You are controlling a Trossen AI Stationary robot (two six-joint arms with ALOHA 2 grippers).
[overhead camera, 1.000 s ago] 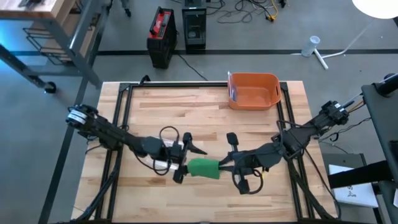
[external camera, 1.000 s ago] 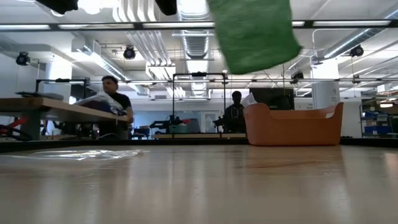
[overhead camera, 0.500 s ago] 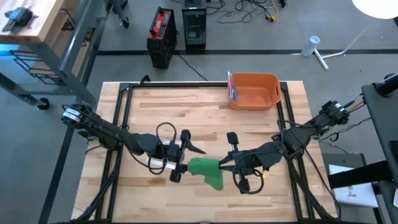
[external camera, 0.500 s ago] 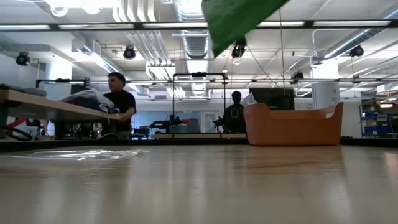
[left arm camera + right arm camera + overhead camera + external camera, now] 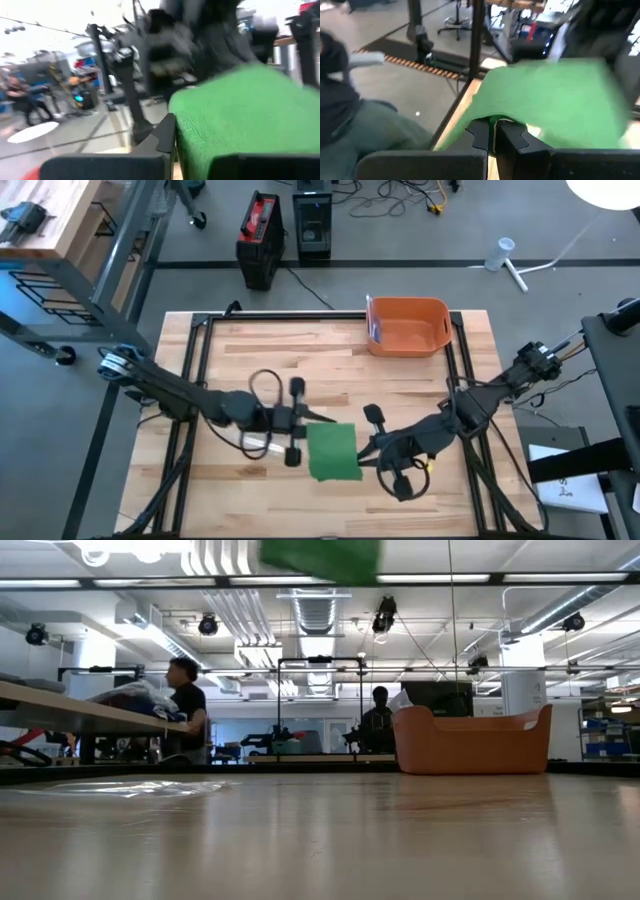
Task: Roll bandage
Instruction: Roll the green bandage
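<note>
Above the middle of the wooden worktop [image 5: 250,340], we saw the green bandage [image 5: 333,451] held up in the air between the two arms. From the high view it showed as a flat, nearly square sheet of bright green cloth, spread open rather than rolled. In the left wrist view the bandage [image 5: 245,120] had a fine knitted, ribbed weave and a soft rounded edge. In the low view only its lower edge [image 5: 322,558] showed at the top of the picture, well clear of the worktop surface.

We found the left gripper [image 5: 297,439] at the bandage's left edge, its fingers [image 5: 165,137] closed on the cloth. The right gripper [image 5: 372,448] stood at the opposite edge, its fingers [image 5: 481,134] drawn together with the bandage [image 5: 545,100] pinched between them. So the cloth hung stretched between the two grips.

At the far side of the worktop, toward the right, we noted an orange bin [image 5: 407,326], well apart from the bandage. Beyond the worktop, in the low view, a person [image 5: 186,700] in a dark shirt stood by a bench, and another figure [image 5: 378,720] stood farther back.
</note>
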